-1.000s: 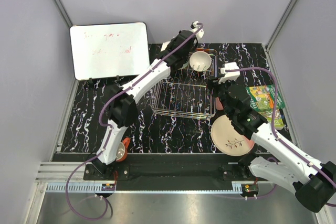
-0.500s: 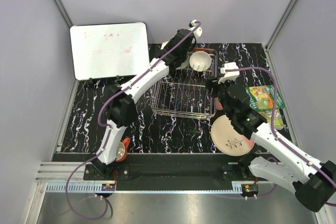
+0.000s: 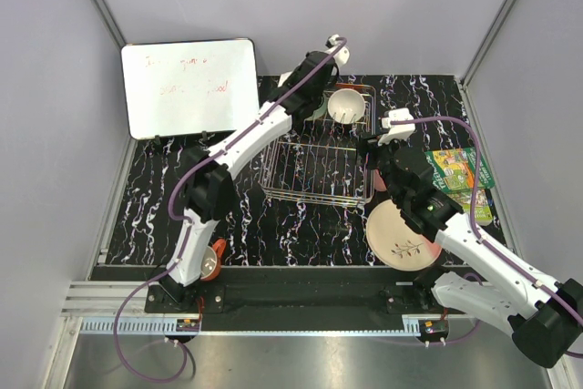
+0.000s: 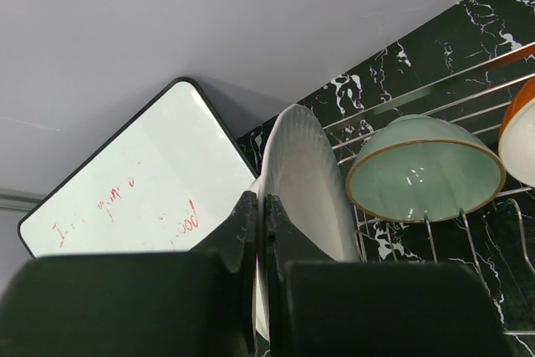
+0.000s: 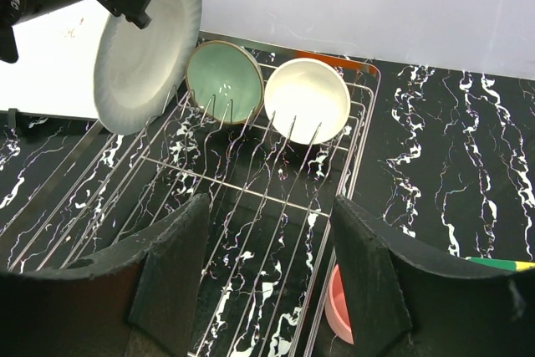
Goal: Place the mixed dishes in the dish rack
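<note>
Left gripper (image 4: 261,203): fingers pinched nearly together on the rim of the white plate (image 4: 305,181), which it holds on edge, tilted, over the far left corner of the dish rack (image 5: 251,198). The plate's lower edge lies level with the rack's outer bars, and whether it touches them cannot be told. Mint green bowl (image 5: 223,81): on edge in the rack's far row, just beside the white plate, hollow facing the near side. Cream bowl (image 5: 307,99): same row, just right of the mint green bowl, also on edge. Remaining rack bars: bare. Right gripper (image 5: 272,206): fingers spread wide with nothing between them, hovering over the rack's near right part. Small pink cup (image 5: 338,303): on the table (image 3: 146,216), just outside the rack's right side. Large pink-and-cream plate (image 3: 401,234): flat on the table near the rack's near right corner, partly under the right arm. Orange mug (image 3: 212,260): well apart from the rack, by the left arm's base. Green book (image 3: 460,175): right of the rack. Whiteboard (image 3: 187,87): left of the rack, at the far edge.
</note>
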